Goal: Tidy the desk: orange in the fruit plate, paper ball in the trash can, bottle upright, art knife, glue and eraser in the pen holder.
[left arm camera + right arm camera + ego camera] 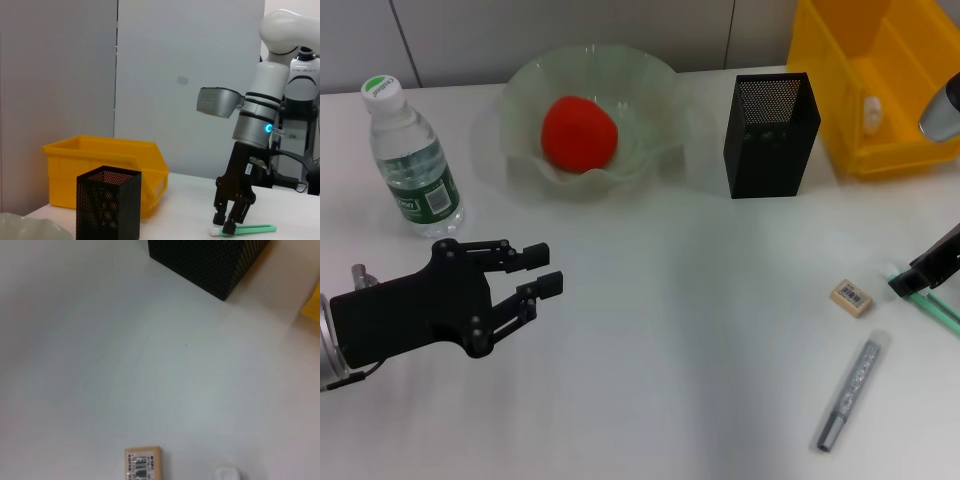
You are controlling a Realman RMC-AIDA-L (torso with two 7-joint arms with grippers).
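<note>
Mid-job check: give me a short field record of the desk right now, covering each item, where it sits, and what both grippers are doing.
orange: in the fruit plate
bottle: upright, far left
paper ball: in the trash can
pen holder: upright, contents not visible
eraser: on the desk, right side
glue stick: on the desk, near front edge
green art knife: flat on the desk
right gripper: tips down at the art knife's white end
left gripper: open, empty, front left

Head view high over the desk; wrist views low, perhaps nearer, all sharing the pen holder (pixel 770 135).
</note>
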